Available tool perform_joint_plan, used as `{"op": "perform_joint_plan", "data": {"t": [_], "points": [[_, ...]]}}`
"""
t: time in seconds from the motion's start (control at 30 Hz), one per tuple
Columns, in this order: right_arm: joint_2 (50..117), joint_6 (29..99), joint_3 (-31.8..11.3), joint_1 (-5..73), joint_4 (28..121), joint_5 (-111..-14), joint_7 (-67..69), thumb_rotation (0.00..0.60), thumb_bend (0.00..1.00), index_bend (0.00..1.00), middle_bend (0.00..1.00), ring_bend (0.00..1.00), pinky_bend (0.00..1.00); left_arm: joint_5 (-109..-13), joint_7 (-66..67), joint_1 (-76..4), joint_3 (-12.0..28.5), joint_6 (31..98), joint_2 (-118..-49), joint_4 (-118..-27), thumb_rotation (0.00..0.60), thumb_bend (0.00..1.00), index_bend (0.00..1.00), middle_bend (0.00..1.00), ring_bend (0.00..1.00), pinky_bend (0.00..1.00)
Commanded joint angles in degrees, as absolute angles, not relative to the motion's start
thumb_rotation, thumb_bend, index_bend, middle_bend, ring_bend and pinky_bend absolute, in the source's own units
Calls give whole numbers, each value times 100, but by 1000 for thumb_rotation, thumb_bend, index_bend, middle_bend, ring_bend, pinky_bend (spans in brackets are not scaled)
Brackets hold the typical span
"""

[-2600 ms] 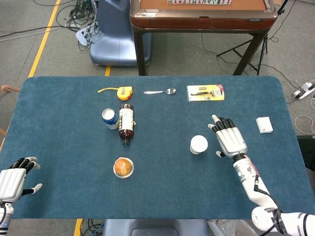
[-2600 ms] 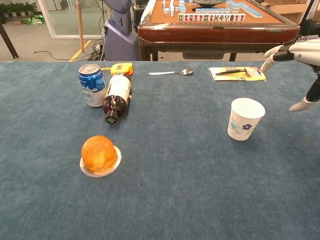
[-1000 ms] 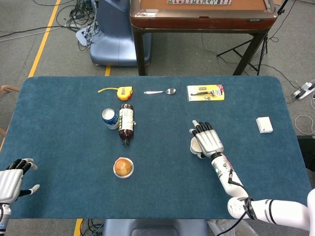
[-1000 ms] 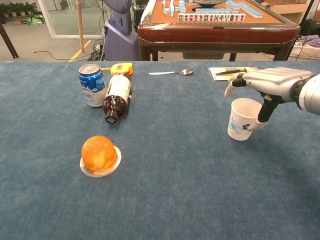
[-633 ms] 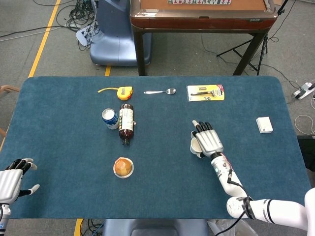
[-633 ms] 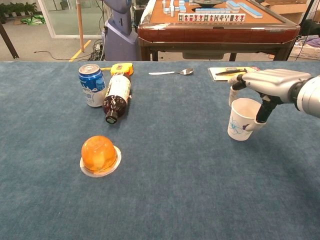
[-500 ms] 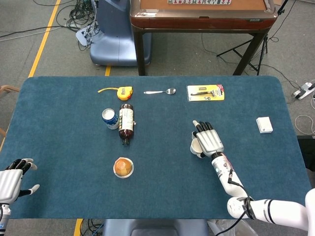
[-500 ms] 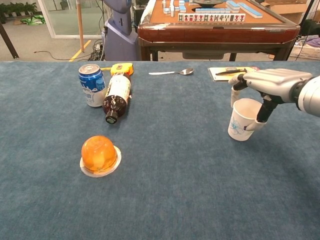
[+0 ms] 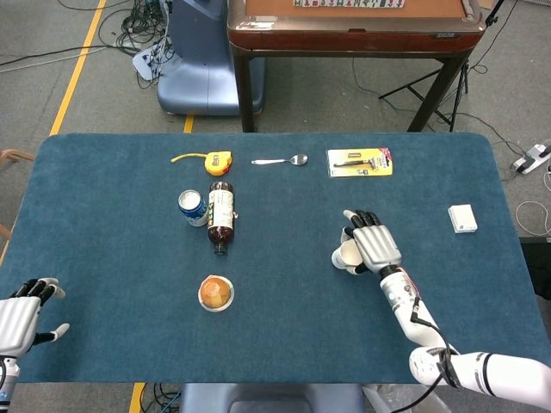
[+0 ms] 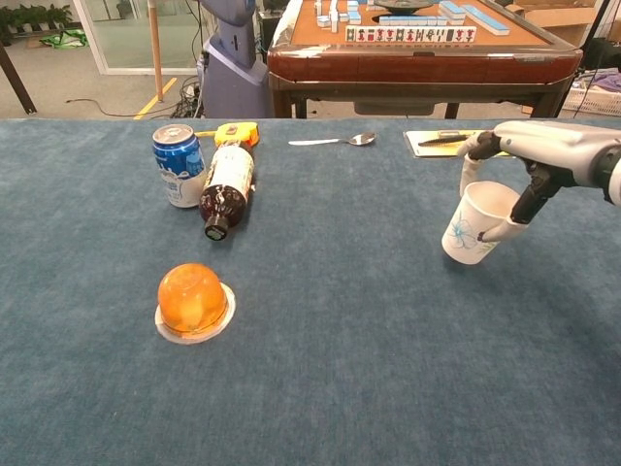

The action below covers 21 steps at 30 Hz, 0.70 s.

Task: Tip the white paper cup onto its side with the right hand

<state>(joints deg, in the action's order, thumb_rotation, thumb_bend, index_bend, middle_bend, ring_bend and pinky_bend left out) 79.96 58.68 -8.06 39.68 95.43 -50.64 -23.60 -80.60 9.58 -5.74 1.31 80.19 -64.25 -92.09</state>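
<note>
The white paper cup point(image 10: 473, 227) with a small flower print stands tilted on the blue cloth, its mouth leaning toward the right. My right hand point(image 10: 545, 154) reaches over it from the right: one finger lies against the far rim and the thumb presses the near wall, so the cup is pinched between them. From the head view the cup point(image 9: 345, 255) peeks out just left of the right hand point(image 9: 376, 246). My left hand point(image 9: 21, 315) hovers with fingers spread at the table's near left corner, holding nothing; the chest view does not show it.
A blue can point(image 10: 179, 165), a brown bottle point(image 10: 227, 186) lying down and a yellow tape measure point(image 10: 237, 133) sit at the left back. A spoon point(image 10: 335, 141) and a razor pack point(image 10: 444, 144) lie along the far edge, an orange jelly cup point(image 10: 194, 301) front left, a white box point(image 9: 462, 218) far right.
My right hand came in from the right, closed finger and thumb on the cup's rim, then drew back rightward, leaning the upright cup over. The left hand stayed put.
</note>
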Motion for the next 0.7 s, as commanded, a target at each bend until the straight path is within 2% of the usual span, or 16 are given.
{"op": "perform_joint_plan", "data": {"t": [0.03,0.23,0.4,0.7], "points": [[7766,5443,-958,3654,9465,-5548,-915,600,115,454,101,0,77,-8062,974,-578,124,8007,-6429,-9210,600,87,421,289,215,410],[7823,4872,-965,3374,8836,-6327,968,600,112,454,101,0,77,-8051,1012,-587,111,7971,-6443,-9211,600,87,421,289,215,410],[7966,4656,-899,3279,8289,-6869,1973,600,110,455,101,0,77,-8029,1023,-596,108,7937,-6450,-9204,600,87,421,289,215,410],[7873,4587,-753,3193,7976,-7083,2130,600,98,448,100,0,77,-8021,1008,-606,108,7913,-6450,-9191,600,87,421,289,215,410]]}}
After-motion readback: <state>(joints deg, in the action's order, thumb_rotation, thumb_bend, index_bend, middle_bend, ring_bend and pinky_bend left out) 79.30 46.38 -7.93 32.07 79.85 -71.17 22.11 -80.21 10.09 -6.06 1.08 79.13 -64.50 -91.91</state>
